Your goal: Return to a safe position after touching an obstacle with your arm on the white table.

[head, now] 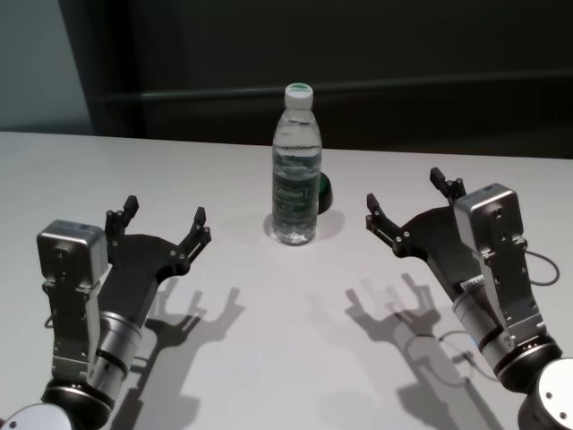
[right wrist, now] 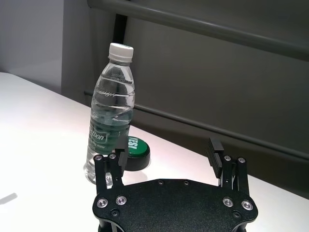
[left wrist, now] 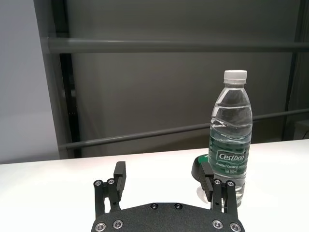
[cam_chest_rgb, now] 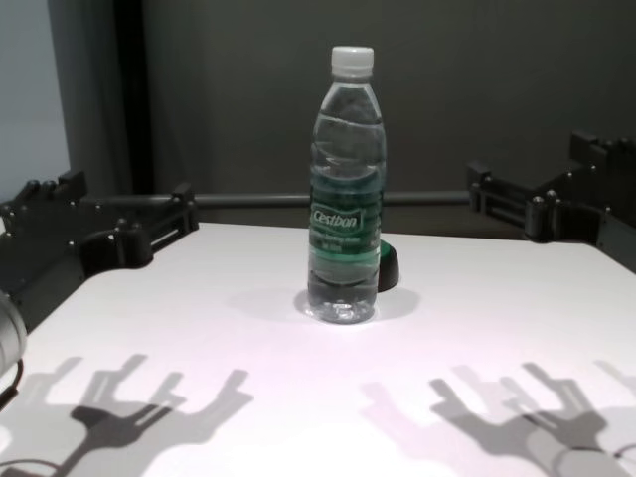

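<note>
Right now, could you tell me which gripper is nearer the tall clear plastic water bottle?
Right, slightly. The left gripper hovers open left of the water bottle; the right gripper hovers open right of it.

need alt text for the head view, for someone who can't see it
A clear water bottle with a white cap and green label stands upright in the middle of a white table, a small dark green rounded object just behind it. The left end effector and right end effector hover open on either side, touching nothing.
</note>
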